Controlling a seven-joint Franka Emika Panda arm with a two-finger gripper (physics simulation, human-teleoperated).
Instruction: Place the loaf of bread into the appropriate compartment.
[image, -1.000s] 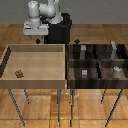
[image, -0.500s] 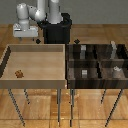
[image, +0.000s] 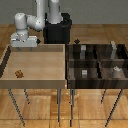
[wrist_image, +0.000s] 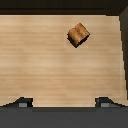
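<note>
Nearest in the exterior view, the thin table legs (image: 59, 107) run down to the wooden floor (image: 40, 112), their feet ending in view above the picture's lower edge. Above them sits the light wooden tray (image: 35, 82), walled on all sides. The loaf of bread (image: 19, 74) lies on its floor toward the exterior view's left, at about 8 o'clock from the tray's middle, a tiny brown lump too small there to show any shape. It touches no wall, and bare wood lies open all around it, widest toward the exterior view's right.

Beside the tray, touching along one edge, stands the dark compartment box (image: 97, 80). Its inner dividers are hard to separate in the gloom, and the small grey-white shapes (image: 85, 73) inside are too blurred to name.

In the wrist view the loaf of bread (wrist_image: 78, 34) reads more clearly: a blocky, mottled brown chunk, tilted, alone on pale wood, with a dark wall at one side. Only the tips of the fingers (wrist_image: 22, 102) show, set wide apart with nothing between them, so the tool (wrist_image: 64, 103) is released.

Farthest back, the tool (image: 25, 43) hangs over the tray's far rim, at about 11 o'clock from the tray's middle, well apart from the loaf. The white arm (image: 35, 20) bends sideways from its dark base (image: 59, 31), and its upper links are cut off at the top edge.
</note>
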